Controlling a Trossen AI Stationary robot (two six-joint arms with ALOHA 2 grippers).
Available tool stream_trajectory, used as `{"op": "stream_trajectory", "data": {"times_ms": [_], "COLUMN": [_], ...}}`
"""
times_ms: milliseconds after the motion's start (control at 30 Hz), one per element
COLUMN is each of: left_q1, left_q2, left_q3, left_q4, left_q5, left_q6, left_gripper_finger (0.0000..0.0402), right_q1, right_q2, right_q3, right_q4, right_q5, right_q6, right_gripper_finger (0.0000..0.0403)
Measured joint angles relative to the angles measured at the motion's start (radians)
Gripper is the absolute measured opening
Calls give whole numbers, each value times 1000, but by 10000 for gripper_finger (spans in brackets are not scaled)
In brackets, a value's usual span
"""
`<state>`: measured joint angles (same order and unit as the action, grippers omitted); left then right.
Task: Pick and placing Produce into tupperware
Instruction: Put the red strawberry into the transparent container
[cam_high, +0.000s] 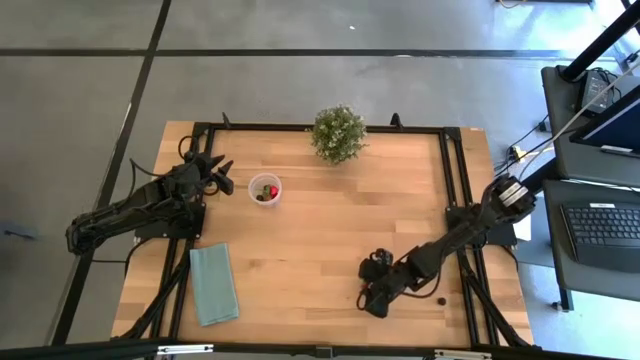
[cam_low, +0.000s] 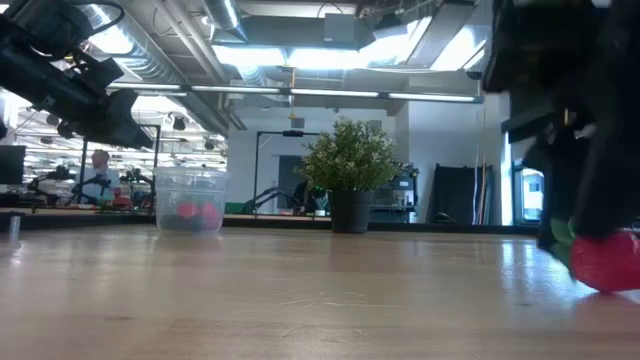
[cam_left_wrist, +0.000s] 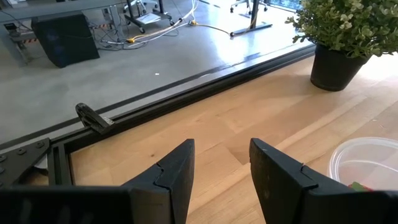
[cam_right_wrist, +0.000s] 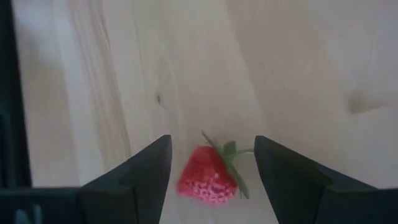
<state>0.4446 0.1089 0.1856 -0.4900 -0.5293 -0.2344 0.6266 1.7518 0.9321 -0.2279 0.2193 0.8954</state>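
Near table front edge: right gripper (cam_right_wrist: 211, 171) spread, straddling strawberry (cam_right_wrist: 207, 174), not pinching
left gripper (cam_left_wrist: 221, 171): spread, empty, beside cup (cam_high: 265, 189)
cup: holds fruit

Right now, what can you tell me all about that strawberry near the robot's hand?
The strawberry is small and bright red, with bumpy, dotted skin and a green leafy top with a thin stem sticking out. It looks a bit shiny, maybe plastic. It lies on its side on the pale wooden table, near the front right part. The right hand hangs over it with its two dark fingers open, one on each side. Whether a finger touches it, I cannot tell.
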Motion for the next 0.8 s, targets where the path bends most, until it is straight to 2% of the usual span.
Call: {"op": "stream_trajectory", "data": {"times_ms": [400, 800], "left_q1": [0, 0], "left_q2": [0, 0], "left_q3": [0, 0], "left_q4": [-3, -3], "left_q5": [0, 0], "left_q6": [0, 0], "left_gripper_finger": [145, 145], "right_q1": [0, -1], "right_q2": [39, 38], "right_q3": [0, 0], "right_q4": [0, -6], "right_q5": [-31, -113], "right_q6": [19, -23], "right_gripper_finger": [229, 182]}}
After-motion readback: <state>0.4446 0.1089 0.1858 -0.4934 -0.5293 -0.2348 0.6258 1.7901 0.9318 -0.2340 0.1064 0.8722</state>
